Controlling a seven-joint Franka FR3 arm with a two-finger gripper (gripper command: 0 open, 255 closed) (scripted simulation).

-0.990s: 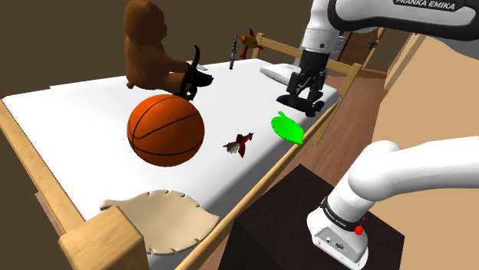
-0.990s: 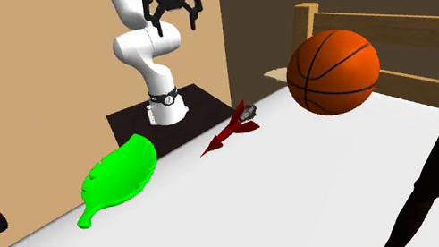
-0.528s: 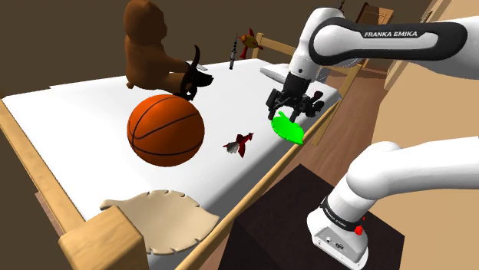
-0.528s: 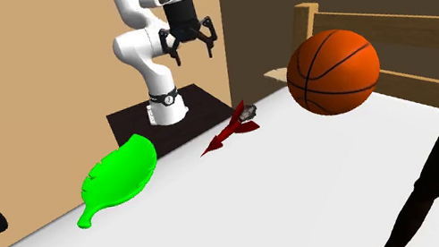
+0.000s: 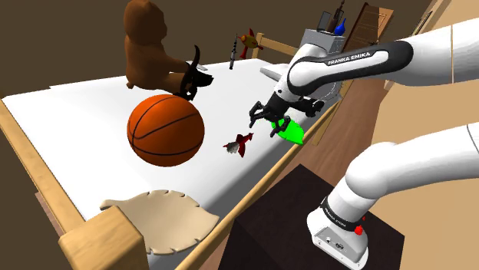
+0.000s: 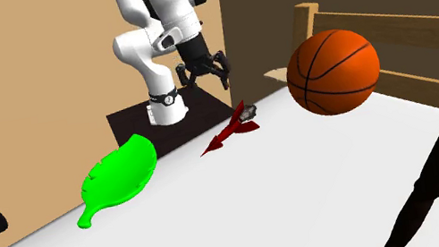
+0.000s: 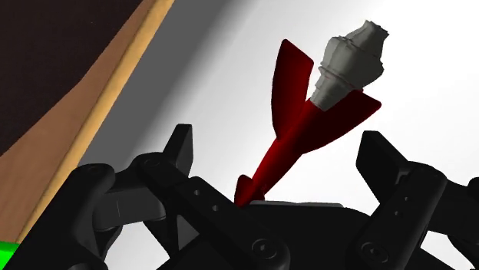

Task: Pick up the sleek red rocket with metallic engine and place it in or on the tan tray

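Here, red rocket (image 5: 239,143) lies well apart from tray (image 5: 165,218).

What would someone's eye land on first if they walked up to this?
The big orange basketball sits in the middle of the white bed, with a brown toy animal behind it in the shoulder view. The white arm's open gripper hangs just above a small red rocket, next to a bright green leaf by the bed's edge.
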